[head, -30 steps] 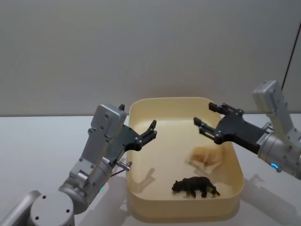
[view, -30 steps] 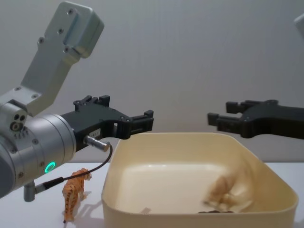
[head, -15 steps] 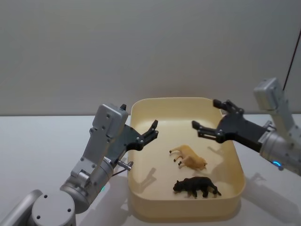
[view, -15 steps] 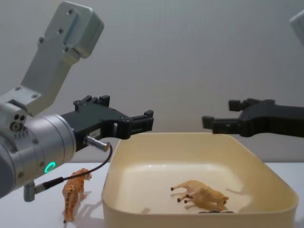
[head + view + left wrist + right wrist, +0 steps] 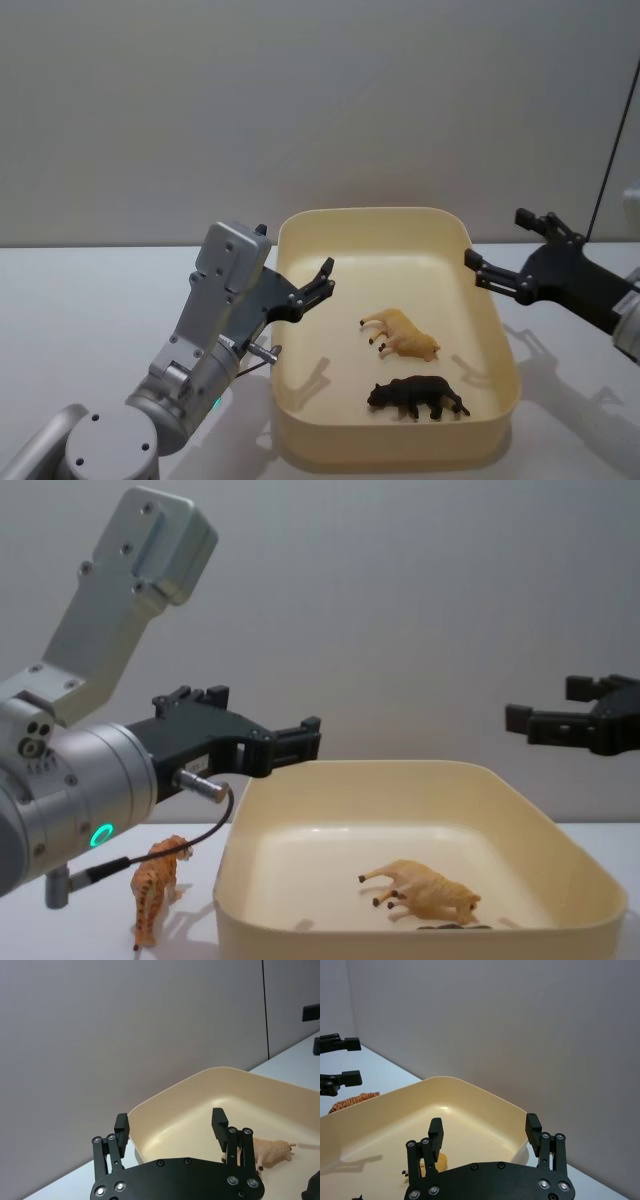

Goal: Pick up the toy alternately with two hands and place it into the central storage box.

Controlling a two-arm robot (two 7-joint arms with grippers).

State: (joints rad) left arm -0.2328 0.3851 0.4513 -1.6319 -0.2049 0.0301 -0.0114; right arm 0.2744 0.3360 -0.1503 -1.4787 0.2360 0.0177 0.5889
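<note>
The cream-yellow storage box (image 5: 290,240) sits in the middle of the table. A tan toy animal (image 5: 403,346) lies on its side on the box floor, and a black toy animal (image 5: 417,397) stands nearer the front wall. A striped tiger toy (image 5: 158,887) stands on the table left of the box. My left gripper (image 5: 322,280) hovers open and empty over the box's left rim. My right gripper (image 5: 497,240) is open and empty, raised at the box's right rim. The left wrist view shows the left gripper (image 5: 170,1122) to the left of the tan toy (image 5: 270,1150).
White tabletop (image 5: 90,300) spreads on both sides of the box, with a plain grey wall behind. A thin black cable (image 5: 612,130) hangs at the far right. A cable loops under the left wrist (image 5: 190,830) near the tiger.
The tan toy dropped from under the right gripper and settled on its side in the box. The right gripper has drawn back to the right. The left arm has not moved.
</note>
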